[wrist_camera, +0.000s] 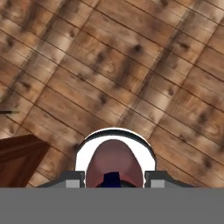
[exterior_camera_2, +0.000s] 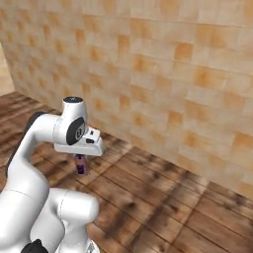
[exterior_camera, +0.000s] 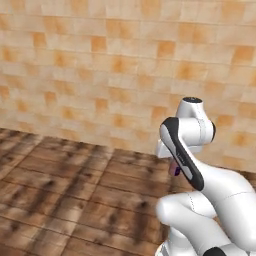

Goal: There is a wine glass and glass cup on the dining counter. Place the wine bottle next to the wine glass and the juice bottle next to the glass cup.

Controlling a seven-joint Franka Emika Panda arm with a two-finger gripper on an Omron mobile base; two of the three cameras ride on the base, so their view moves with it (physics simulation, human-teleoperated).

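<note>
My gripper (exterior_camera_2: 81, 160) hangs under the white hand, pointing down at the floor, and is shut on the juice bottle (exterior_camera_2: 80, 167). The bottle is small and pinkish with a dark purple cap. From the left base view a bit of the juice bottle (exterior_camera: 175, 170) peeks out below the hand, beside the forearm. In the hand view the juice bottle (wrist_camera: 113, 162) sits between the fingertips (wrist_camera: 74, 179), seen from above as a rounded pink body. The wine bottle, wine glass, glass cup and dining counter are out of view.
A brown wooden plank floor (exterior_camera: 75, 200) spreads under the arm. A tan tiled wall (exterior_camera_2: 163, 74) runs across the back. A reddish-brown wooden corner (wrist_camera: 17, 159) juts in at the lower left of the hand view.
</note>
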